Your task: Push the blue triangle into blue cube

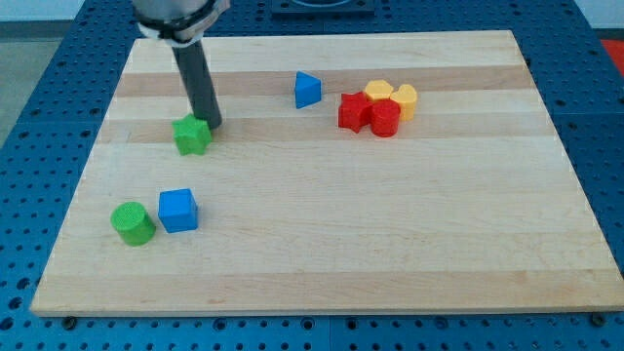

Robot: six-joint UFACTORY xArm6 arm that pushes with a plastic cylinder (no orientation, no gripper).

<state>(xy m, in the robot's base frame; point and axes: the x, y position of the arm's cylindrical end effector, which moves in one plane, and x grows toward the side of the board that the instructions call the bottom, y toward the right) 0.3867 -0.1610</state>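
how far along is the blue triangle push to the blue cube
Done: nothing visible yet. The blue triangle sits near the view's top centre, far from the blue cube at lower left, which sits beside a green cylinder. In hand: my tip is at the upper right edge of the green star, well to the left of the triangle. Left: get behind the triangle, on its upper-right side, and push it down-left into the cube.

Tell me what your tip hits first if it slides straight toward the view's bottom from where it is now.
My tip sits right beside the green star block, at its upper right. Straight down it would probably graze that star's right edge first; depth is unclear. If it misses, the blue cube comes next.
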